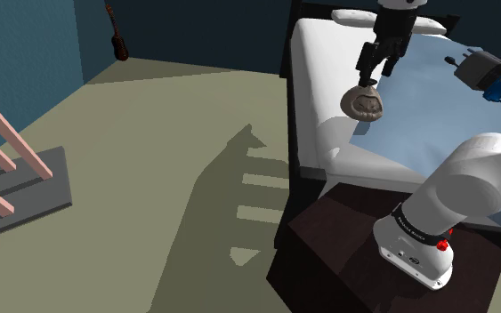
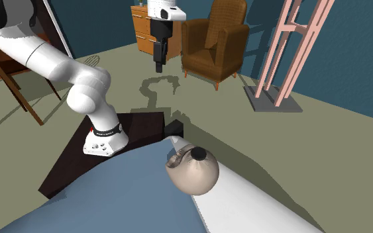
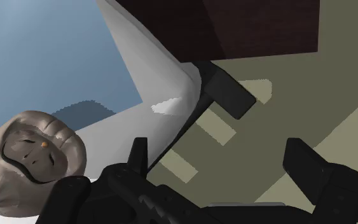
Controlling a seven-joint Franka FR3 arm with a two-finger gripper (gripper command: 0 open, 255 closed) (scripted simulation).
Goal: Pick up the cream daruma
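The white arm (image 1: 471,178) rises from its stand and bends out over the bed (image 1: 315,80). Its hand (image 1: 370,78) points down with fingers spread apart, gripping nothing. The daruma (image 1: 364,104) is round and grey-beige with a dark face panel. It lies near the bed's white side edge, beside one finger and not between the two.

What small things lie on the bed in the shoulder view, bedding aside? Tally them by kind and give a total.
Daruma: 1
Blue-and-grey gadget: 1
Dark-and-orange thing: 1
Total: 3
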